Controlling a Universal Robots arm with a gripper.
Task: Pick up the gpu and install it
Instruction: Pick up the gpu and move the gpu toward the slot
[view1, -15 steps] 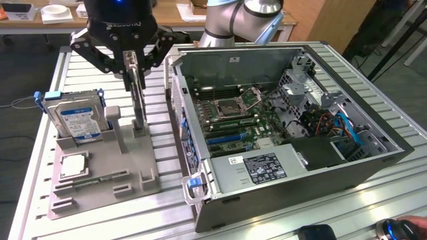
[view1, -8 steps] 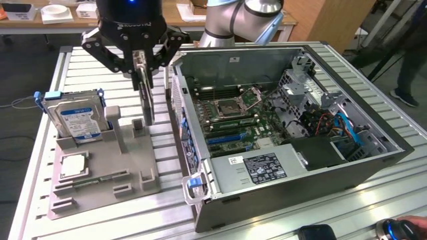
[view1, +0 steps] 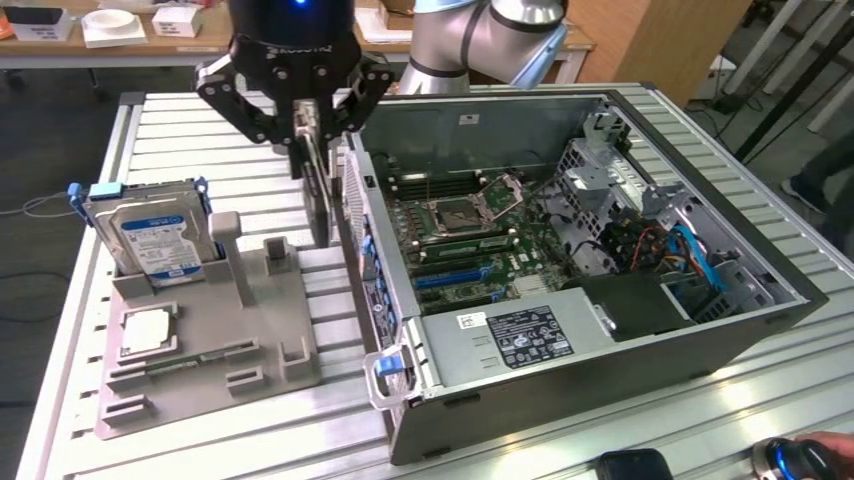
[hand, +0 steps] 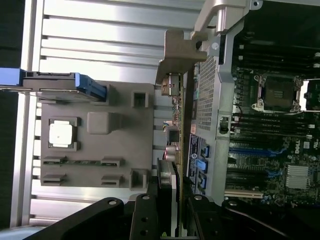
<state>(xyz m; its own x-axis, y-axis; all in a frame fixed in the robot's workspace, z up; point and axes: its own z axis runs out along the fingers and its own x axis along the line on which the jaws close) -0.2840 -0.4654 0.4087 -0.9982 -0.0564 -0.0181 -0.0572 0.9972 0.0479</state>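
Evidently mid-carry, our jaws gripped the gpu (view1: 318, 200) upright, just beside the computer case (view1: 534, 400); installing it called for clearing that wall.

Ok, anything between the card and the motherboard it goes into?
Yes. The claw holds the card upright outside the case, on the exterior view's left of its perforated wall. That wall stands between the card and the motherboard. The case's open side faces up, with nothing visible over the motherboard.

gpu (hand: 179, 125) clamped in jaws — edge-on, beside open case (hand: 207, 95).
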